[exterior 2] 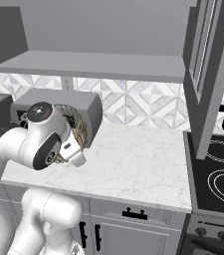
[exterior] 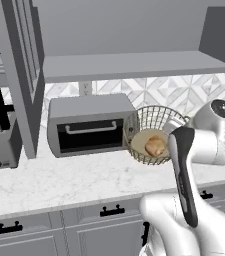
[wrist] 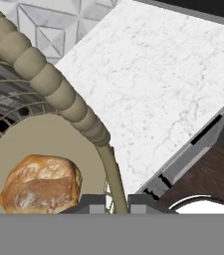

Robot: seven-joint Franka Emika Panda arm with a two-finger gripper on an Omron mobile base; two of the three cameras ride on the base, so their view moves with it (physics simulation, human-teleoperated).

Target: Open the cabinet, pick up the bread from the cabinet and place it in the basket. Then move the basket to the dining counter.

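Marble table (exterior: 59, 185): jaws pinch basket (exterior: 156, 134) rim, basket tilted, bread (wrist: 41, 183) inside. Thin grip may slip; bread could roll out.

**Arm folded forward, tool pinched on basket rim**

Rises from a bulky white base link at the bottom of both base views, then bends at a large rounded joint with a dark cap. From the left base view, carries a dark strip along the upper link and reaches forward past the elbow. From the right base view, doubles back on itself, forearm angled down and away. Ends in the tool (wrist: 116, 200), with the two dark fingertips (wrist: 92, 200) standing close together in the hand view, the thick rim of the basket (wrist: 44, 74) running up from the narrow gap between them. Tilted, so the hand view looks obliquely.
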